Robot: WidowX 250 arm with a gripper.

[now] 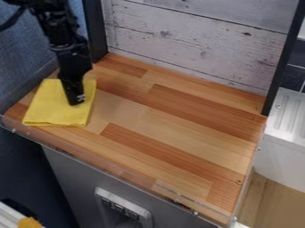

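The black two-finger gripper (77, 100) hangs down at the left of the work surface, its tip over a folded yellow cloth (52, 106), near that cloth's right edge; the tip looks to be touching the fabric or just above it — which of the two, I cannot tell. How far the gripper is open cannot be told from this angle, nor whether it has hold of any of the fabric. The black robot arm (58, 27) comes in from the upper left and slopes down to the gripper, the gripper itself pointing straight down.

The yellow cloth lies flat on the left part of the wooden tabletop (173, 129), near its front left corner; the tabletop is made of lighter and redder strips of wood, with a clear edging (113, 168) along its front. Behind it stands a whitewashed plank panel (196, 49), between a black post (95, 31) at the left and another black upright (285, 58) at the right; beyond the right edge is a white ribbed unit (286, 138), with dark tiles (294, 75) behind it — below the tabletop's front is a grey cabinet face (68, 178), bearing a silver-coloured panel (122, 205).
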